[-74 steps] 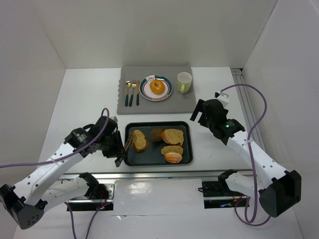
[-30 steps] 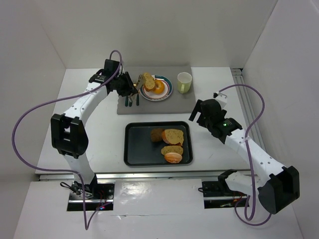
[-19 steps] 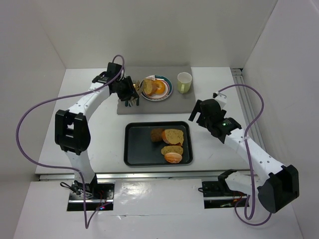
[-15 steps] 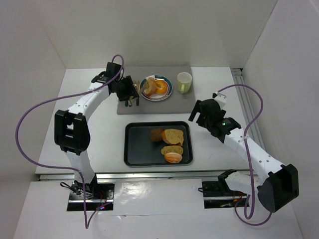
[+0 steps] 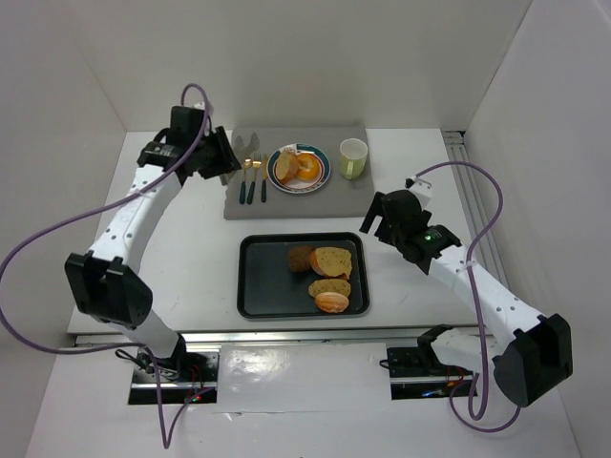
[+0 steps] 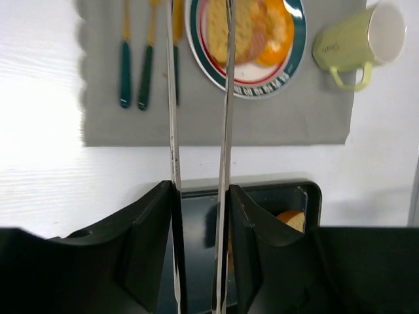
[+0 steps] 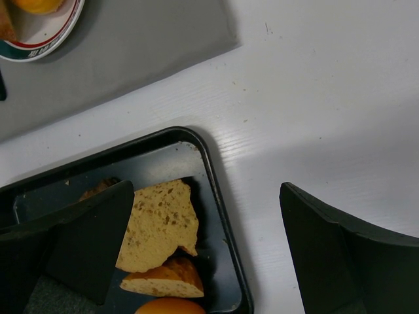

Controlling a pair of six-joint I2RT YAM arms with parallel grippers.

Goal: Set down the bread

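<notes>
The orange-yellow bagel ring (image 5: 307,168) and the oval tan slice (image 5: 284,167) lie side by side on the green-rimmed plate (image 5: 325,175), the slice leaning on the ring. The left wrist view shows the slice (image 6: 243,29), the ring (image 6: 280,36) and the plate (image 6: 262,88). My left gripper (image 5: 234,151) hovers left of the plate, over the placemat's left edge. Two thin metal tong blades run along its fingers (image 6: 200,196), apart, with nothing between them. My right gripper (image 5: 377,218) is open and empty over the tray's right rim (image 7: 206,196).
A grey placemat (image 5: 286,200) holds cutlery (image 5: 252,176) and a green cup (image 5: 353,158). The black tray (image 5: 263,286) holds a dark brown bun (image 5: 302,258), two more slices (image 5: 334,260) and a pink-and-cream bun (image 5: 332,302).
My left arm carried the tan slice from the tray to the plate, let it go beside the ring, then drew back up and to the left. The right arm stayed still.
</notes>
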